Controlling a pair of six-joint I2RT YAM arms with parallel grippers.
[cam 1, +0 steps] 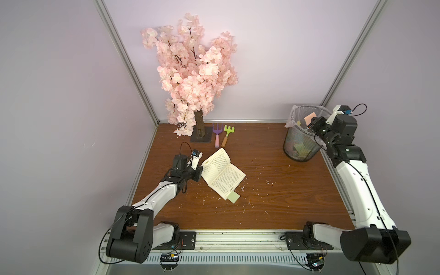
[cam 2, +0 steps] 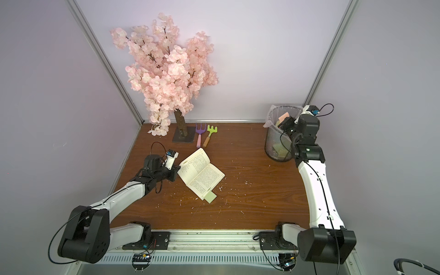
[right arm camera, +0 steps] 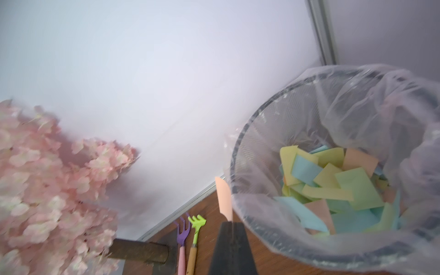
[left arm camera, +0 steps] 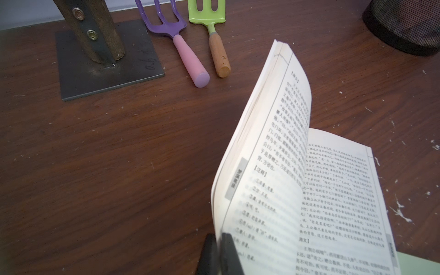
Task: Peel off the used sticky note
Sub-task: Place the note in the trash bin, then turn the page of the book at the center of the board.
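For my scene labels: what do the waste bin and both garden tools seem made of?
The waste bin looks like black metal mesh, see-through; its liner is thin, crinkled clear plastic. The purple fork seems glossy painted metal, its matte pink handle plastic or painted wood. The green rake looks alike, but its handle shows bare wood grain.
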